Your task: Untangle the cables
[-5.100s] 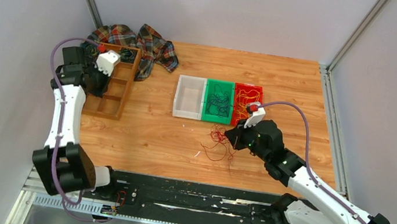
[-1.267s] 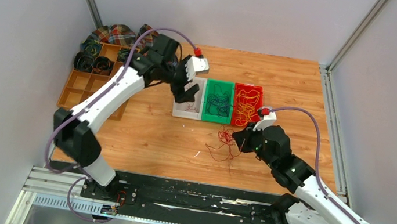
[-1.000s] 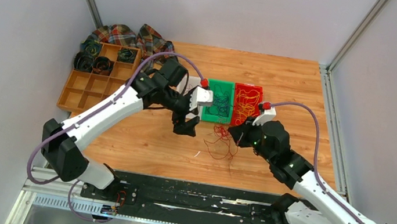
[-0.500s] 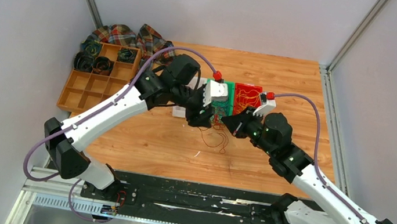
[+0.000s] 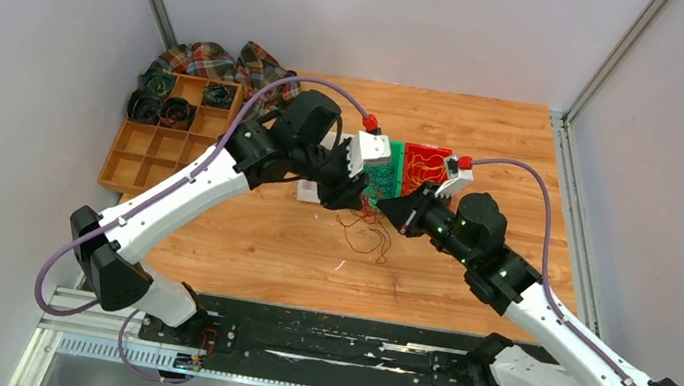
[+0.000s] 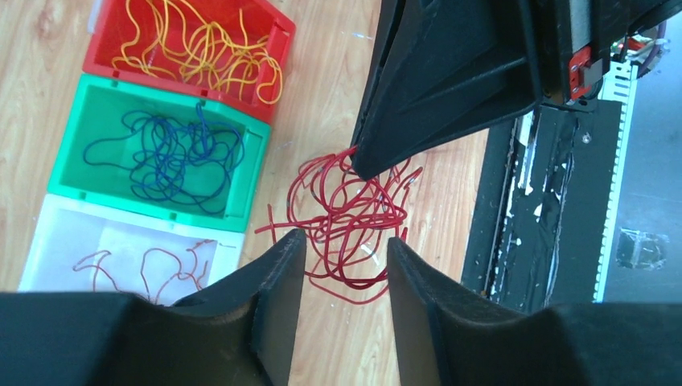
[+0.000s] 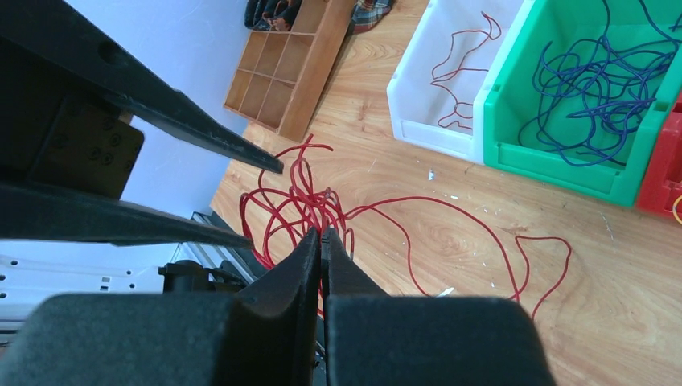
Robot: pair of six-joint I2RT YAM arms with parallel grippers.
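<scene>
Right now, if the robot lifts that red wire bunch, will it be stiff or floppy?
Probably floppy: the red cables are very thin and curl in loose, uneven loops. Likely light, since the right end effector pinches them with only its tips. They may rise as one clump, because the strands cross many times.

The right gripper [image 7: 322, 241], jaws pressed together, pinches a knot of red cables [image 7: 310, 201] lower left of the green bin [image 7: 555, 173], which holds blue cables [image 7: 595, 96]. A white bin [image 7: 430, 133] with red strands [image 7: 450, 72] touches the green bin's left side; the left gripper [image 7: 265, 205], jaws apart, sits right beside the knot
</scene>
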